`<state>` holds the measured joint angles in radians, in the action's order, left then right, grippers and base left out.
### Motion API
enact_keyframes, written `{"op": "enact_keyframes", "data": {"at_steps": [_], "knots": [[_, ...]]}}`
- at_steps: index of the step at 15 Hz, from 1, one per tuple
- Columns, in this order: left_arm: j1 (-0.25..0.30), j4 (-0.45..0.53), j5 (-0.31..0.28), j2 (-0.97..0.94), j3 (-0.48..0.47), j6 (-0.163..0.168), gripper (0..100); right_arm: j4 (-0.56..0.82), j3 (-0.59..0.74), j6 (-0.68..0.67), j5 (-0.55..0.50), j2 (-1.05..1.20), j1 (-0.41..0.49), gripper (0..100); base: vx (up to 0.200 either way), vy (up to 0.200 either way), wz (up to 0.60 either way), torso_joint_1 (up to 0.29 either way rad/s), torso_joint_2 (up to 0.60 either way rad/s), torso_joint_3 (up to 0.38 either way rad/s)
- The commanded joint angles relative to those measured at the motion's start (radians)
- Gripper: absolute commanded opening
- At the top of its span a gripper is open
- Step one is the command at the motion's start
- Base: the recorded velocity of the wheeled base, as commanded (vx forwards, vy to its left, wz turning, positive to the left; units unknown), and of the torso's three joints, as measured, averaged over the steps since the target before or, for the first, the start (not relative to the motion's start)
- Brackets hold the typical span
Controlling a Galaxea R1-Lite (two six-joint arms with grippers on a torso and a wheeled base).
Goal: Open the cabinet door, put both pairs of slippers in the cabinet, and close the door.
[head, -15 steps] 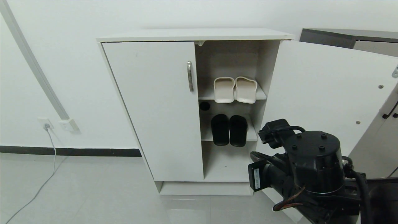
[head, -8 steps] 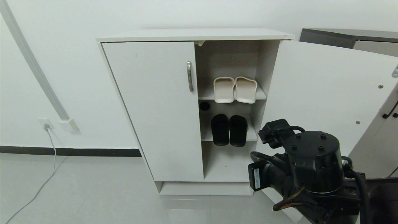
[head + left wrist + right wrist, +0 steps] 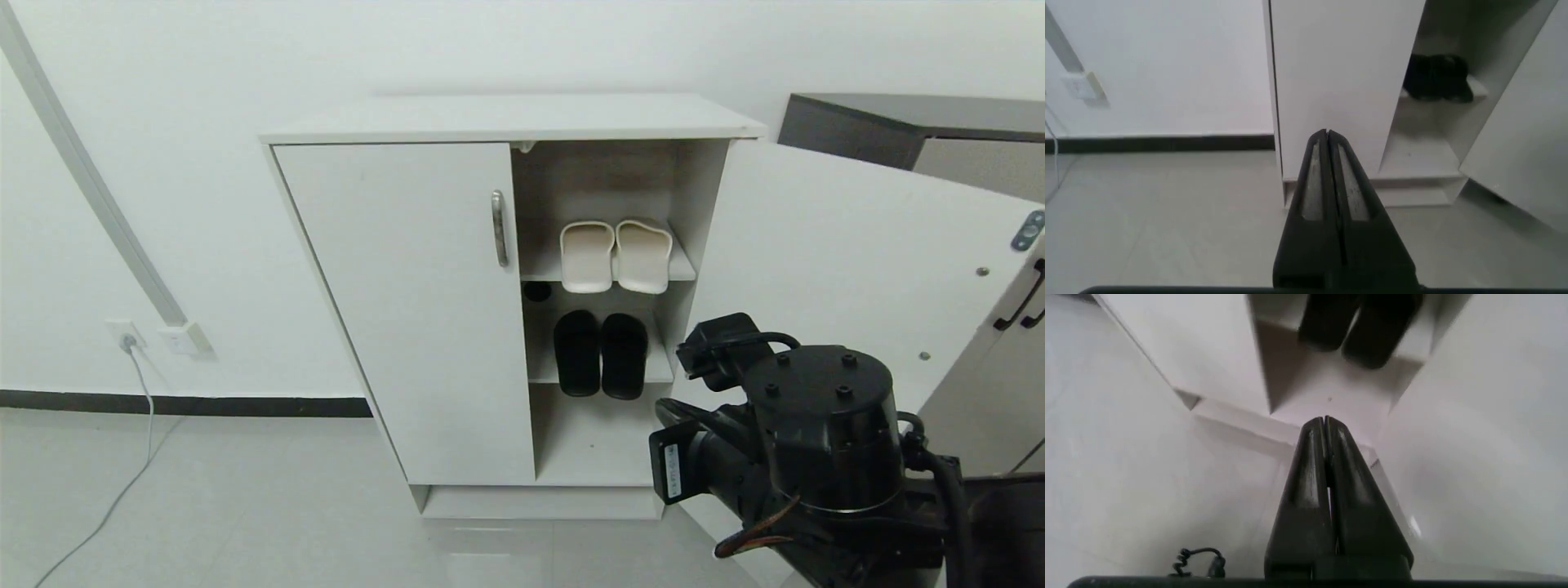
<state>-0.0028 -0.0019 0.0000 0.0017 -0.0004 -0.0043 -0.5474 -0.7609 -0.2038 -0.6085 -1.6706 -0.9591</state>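
Head view: the cabinet [image 3: 506,122] stands with its left-hand door [image 3: 408,310] shut and its right-hand door [image 3: 833,261] swung wide. The beige slippers [image 3: 614,255] sit side by side at the front edge of the upper shelf, and the black slippers [image 3: 600,353] likewise on the middle shelf, so the step in hand is judged to be closing the door. The right arm [image 3: 816,425] lies low before the open door's inner face. Left wrist view: the left hand [image 3: 1326,143] is pressed fully together and holds nothing; it hovers above the floor [image 3: 1167,220] in front of the shut door, apart from it. Right wrist view: the right hand [image 3: 1324,425], likewise fully closed and empty, points at the bottom shelf [image 3: 1323,392] below the black slippers, with the open door just beside it. To close well, the right hand should probably pass round to the door's outer face near its free edge and push in a smooth arc about the hinge. It should keep clear of the slipper heels at the shelf edges, which could block the door if nudged outward.
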Motion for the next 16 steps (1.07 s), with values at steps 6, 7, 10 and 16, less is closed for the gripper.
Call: {"op": "enact_keyframes", "data": {"at_steps": [6, 7, 10, 16], "knots": [[0.000, 0.000, 0.000, 0.000, 0.000, 0.000, 0, 0.001, 0.002, 0.000, 0.000, 0.003, 0.002, 0, 0.000, 0.000, 0.00, 0.099, -0.48, -0.346], [0.000, 0.000, 0.000, 0.000, 0.000, 0.000, 0, 0.001, 0.002, 0.000, 0.000, 0.002, 0.002, 0, 0.000, 0.000, 0.00, 0.134, -0.46, -0.320], [0.000, 0.000, 0.000, 0.000, 0.000, 0.000, 0, 0.001, 0.002, 0.000, 0.000, 0.003, 0.003, 0, 0.000, 0.000, 0.00, 0.152, -0.47, -0.320], [0.000, 0.000, 0.000, 0.000, 0.000, 0.000, 0, 0.001, 0.003, 0.001, 0.000, 0.003, 0.003, 0, 0.000, 0.000, 0.00, 0.181, -0.49, -0.317]]}}
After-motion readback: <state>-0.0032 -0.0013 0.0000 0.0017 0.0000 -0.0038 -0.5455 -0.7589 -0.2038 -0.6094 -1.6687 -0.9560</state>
